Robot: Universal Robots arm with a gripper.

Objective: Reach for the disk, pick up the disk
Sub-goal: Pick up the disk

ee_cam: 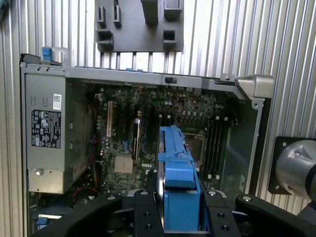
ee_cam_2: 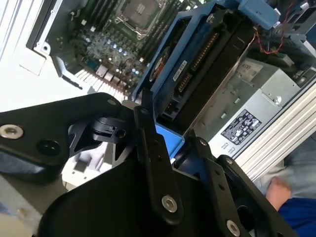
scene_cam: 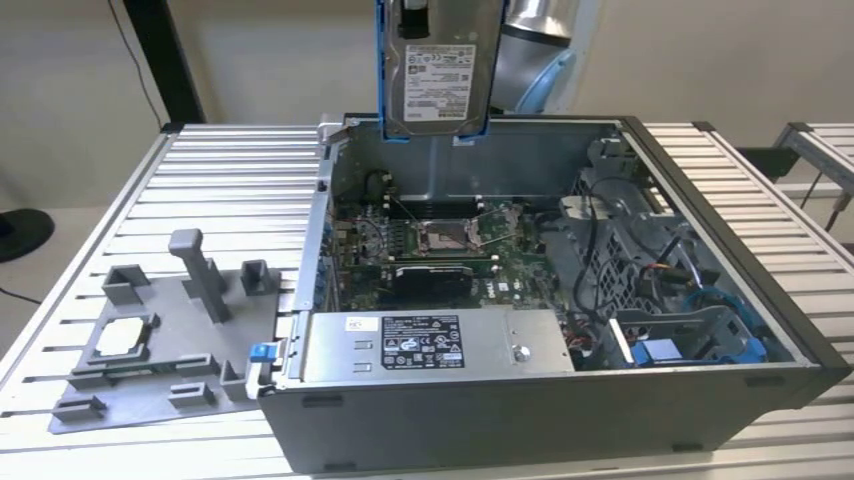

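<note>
Disk (scene_cam: 438,70): up in the air, hanging upright over the far edge of the open computer case (scene_cam: 534,420) in the exterior view. The white label faces the camera and the blue carrier frame runs down both long edges.
Gripper (ee_cam: 179,210): closed on the disk. In both wrist views the black fingers (ee_cam: 144,212) (ee_cam_2: 154,148) sit one on each side of the blue frame, pressed right up against it, with no gap I can spot.
Grip spot: one end of the disk. The rest (ee_cam: 177,163) sticks out past the fingertips toward the inside of the case. In the second wrist view you can see the drive's dark underside (ee_cam_2: 197,64).
Arm (scene_cam: 541,30): silver-grey, just behind the disk at the exterior view's right.
Case: lying on its side with the panel off, so the inside is wide open.
Motherboard (scene_cam: 441,235): on the case floor, CPU socket roughly in the middle, with the disk held well above it.
Power supply (scene_cam: 427,345): big silver box with a white label, along the near wall of the case.
Drive bay: a small blue bracket (scene_cam: 667,350) sits in the corner at the exterior view's right, near the power supply.
Fixture plate (scene_cam: 147,350): grey, with pegs and blocks, flat on the table just beside the case at the exterior view's left.
Table (scene_cam: 227,170): ribbed aluminium slats, under everything.
</note>
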